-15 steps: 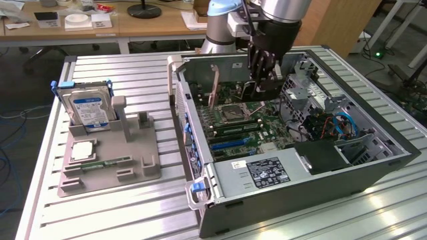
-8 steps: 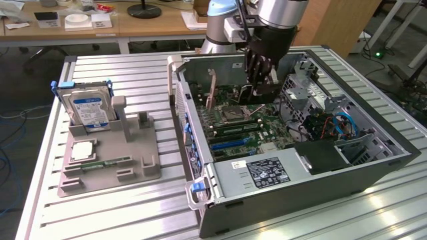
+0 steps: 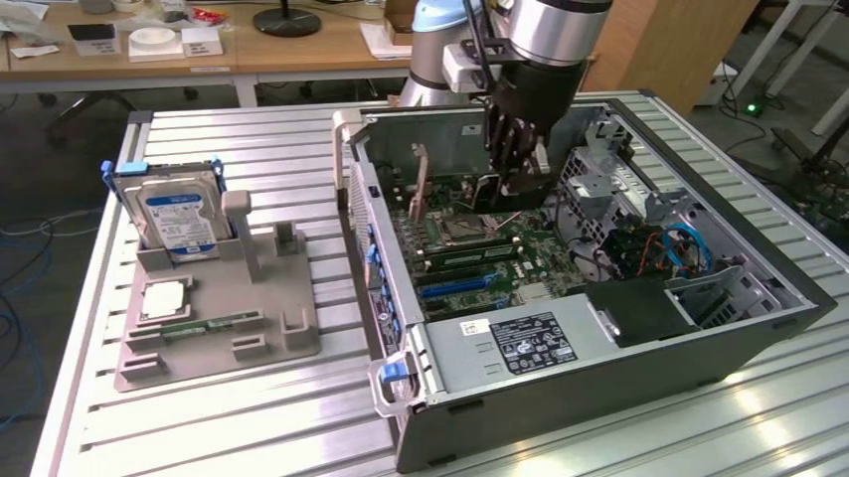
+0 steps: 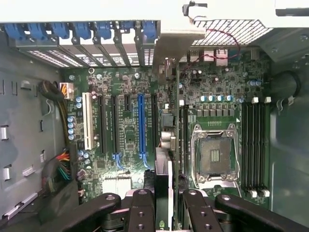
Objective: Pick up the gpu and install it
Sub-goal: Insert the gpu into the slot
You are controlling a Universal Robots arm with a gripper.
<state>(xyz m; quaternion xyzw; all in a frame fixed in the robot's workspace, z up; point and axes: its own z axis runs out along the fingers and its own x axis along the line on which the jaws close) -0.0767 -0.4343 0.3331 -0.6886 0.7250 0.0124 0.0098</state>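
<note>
Wrist view: claw (image 4: 163,205) clamped on gpu (image 4: 164,169), edge-on over motherboard (image 4: 120,140). Install step; seating likely needs card edge squared first.

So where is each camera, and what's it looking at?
Exterior view: off the arm, up high, looking down at the open case on the table; the arm and jaws reach in.
Wrist view: on the wrist, looking into the case at the motherboard; jaws show, shut on the gpu.
Both share: motherboard, socket, jaws.

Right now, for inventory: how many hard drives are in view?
1: the hard drive stands upright in the grey holder, exterior view's left; the case may hide others.
</note>
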